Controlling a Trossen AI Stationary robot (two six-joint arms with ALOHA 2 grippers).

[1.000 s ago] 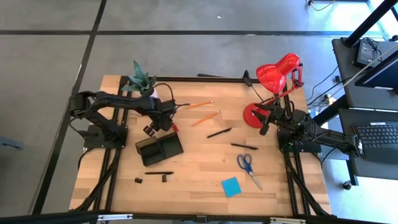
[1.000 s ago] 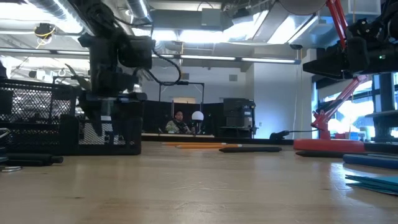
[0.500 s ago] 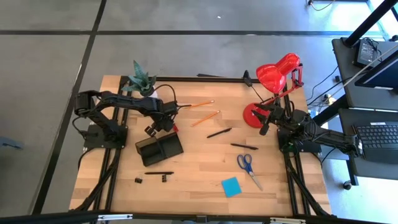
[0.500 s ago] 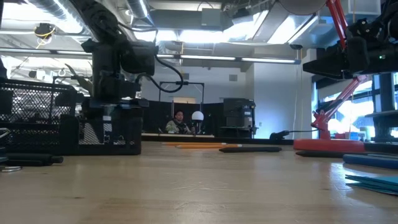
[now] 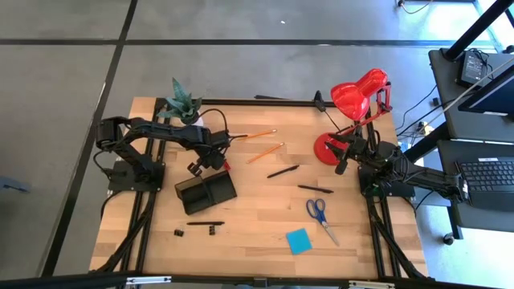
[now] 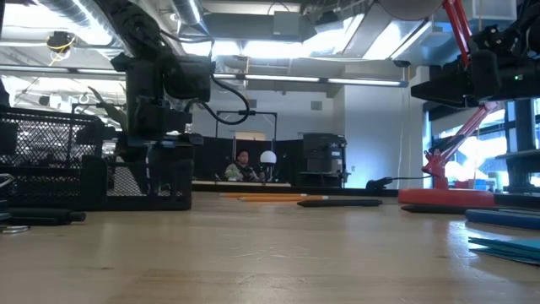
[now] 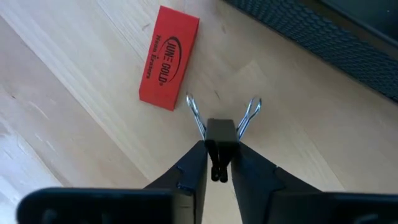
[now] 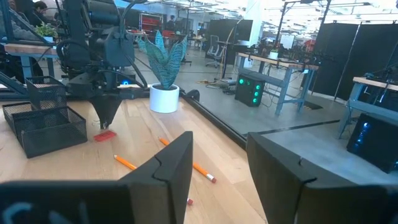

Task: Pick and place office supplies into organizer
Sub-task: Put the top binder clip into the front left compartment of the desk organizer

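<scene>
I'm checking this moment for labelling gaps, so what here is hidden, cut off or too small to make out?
- Binder clip: shut in the left claw; high view hides it under the arm.
- Organizer contents: too dark in high view; mesh blocks low view.
- Small black clips: too small to count in high view.
- Scissors: low view cuts them off at its right edge.
- Right claw: open beside the red lamp, empty.

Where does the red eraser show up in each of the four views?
High view: the red eraser is a tiny red speck beside the left gripper.
Low view: not discernible.
Left wrist view: eraser at upper left, beyond the held binder clip.
Right wrist view: eraser under the left gripper.
Shared landmark: the organizer.
</scene>
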